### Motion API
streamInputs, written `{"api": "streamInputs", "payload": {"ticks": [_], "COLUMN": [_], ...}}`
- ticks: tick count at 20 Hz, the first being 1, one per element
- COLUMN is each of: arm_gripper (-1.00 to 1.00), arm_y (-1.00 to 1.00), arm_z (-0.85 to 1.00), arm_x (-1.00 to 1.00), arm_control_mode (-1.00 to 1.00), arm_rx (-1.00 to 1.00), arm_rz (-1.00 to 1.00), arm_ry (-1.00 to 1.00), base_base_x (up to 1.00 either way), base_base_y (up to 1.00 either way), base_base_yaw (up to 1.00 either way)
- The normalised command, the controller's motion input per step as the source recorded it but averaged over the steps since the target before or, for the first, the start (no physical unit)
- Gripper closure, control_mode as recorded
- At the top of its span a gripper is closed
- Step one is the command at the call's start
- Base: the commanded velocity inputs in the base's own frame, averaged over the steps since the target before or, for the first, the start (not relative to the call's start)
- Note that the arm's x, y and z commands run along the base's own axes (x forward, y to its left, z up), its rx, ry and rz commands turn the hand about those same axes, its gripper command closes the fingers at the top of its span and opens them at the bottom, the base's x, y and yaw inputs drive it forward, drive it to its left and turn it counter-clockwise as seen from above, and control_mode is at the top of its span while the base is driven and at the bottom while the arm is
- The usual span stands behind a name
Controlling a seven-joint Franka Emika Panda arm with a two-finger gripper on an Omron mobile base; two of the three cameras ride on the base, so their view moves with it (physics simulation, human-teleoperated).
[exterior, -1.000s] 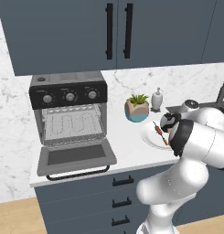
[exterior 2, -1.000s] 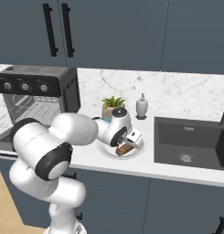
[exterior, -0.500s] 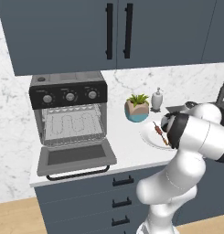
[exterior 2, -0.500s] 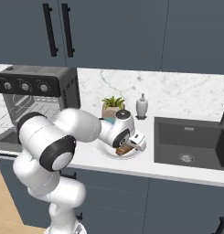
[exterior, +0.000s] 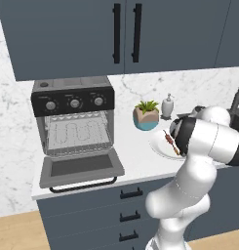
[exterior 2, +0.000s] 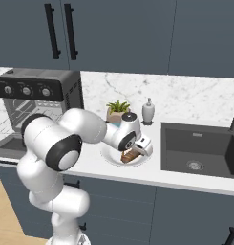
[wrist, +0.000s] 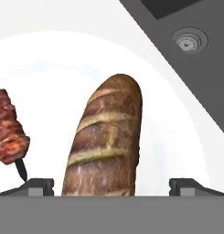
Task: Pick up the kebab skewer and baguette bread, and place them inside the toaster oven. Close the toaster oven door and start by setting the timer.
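Glossy white rounded arm (exterior: 209, 141) with dark joints.

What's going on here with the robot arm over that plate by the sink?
The gripper hangs open just above the baguette bread, one finger on each side, not yet closed on it. The loaf lies on a white plate beside the kebab skewer. Further along the counter, the toaster oven stands with its door dropped open and nothing on the rack.
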Motion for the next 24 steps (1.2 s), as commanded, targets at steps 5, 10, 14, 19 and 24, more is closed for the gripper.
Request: {"api": "streamInputs", "payload": {"ticks": [5,10,14,19,24], "arm_gripper": [-1.0,-1.0,-1.0,-1.0,1.0], "arm_y": [0.0,0.02,0.0,0.0,0.0], "arm_z": [-0.18,-0.03,0.0,-0.11,-0.07], "arm_x": [0.0,0.1,0.14,0.01,0.0], "arm_control_mode": [-1.0,-1.0,-1.0,-1.0,-1.0], "arm_rx": [0.0,0.0,0.0,0.0,0.0], "arm_rz": [0.0,0.0,0.0,0.0,0.0], "arm_ry": [0.06,0.04,0.01,0.05,0.04], "base_base_x": [0.0,0.0,0.0,0.0,0.0], "base_base_y": [0.0,0.0,0.0,0.0,0.0], "base_base_yaw": [0.0,0.0,0.0,0.0,0.0]}}
